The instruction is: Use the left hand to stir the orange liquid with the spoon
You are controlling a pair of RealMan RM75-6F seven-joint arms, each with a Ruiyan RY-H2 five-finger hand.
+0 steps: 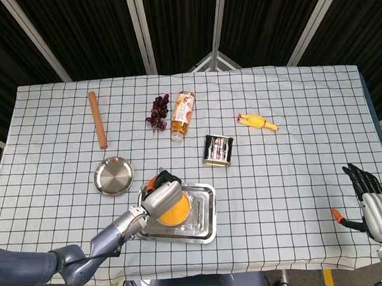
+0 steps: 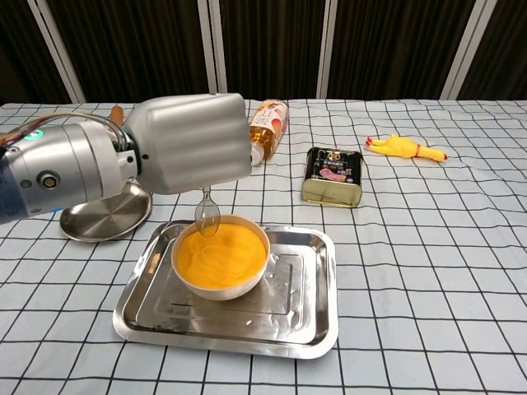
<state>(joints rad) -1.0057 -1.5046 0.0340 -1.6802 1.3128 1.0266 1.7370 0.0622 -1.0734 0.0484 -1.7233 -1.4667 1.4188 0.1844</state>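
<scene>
The left hand (image 2: 188, 141) is closed around the spoon (image 2: 206, 216), whose tip dips at the back rim of the bowl (image 2: 221, 284) of orange liquid (image 2: 222, 255). The bowl sits toward the left of a steel tray (image 2: 309, 317), close to the table's near edge. A round plate (image 2: 103, 216) lies just left of the tray, a tin (image 2: 332, 176) behind it. The right hand (image 1: 373, 203) rests spread and empty by the near right corner, with open cloth between.

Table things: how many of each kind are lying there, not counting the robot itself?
Metal dishes: 2, tray, round plate
Bowl of orange liquid: 1
Spoon: 1
Rolling pin: 1
Bottle: 1
Tin: 1
Rubber chicken: 1
Dark red bunch: 1
Total: 9
</scene>
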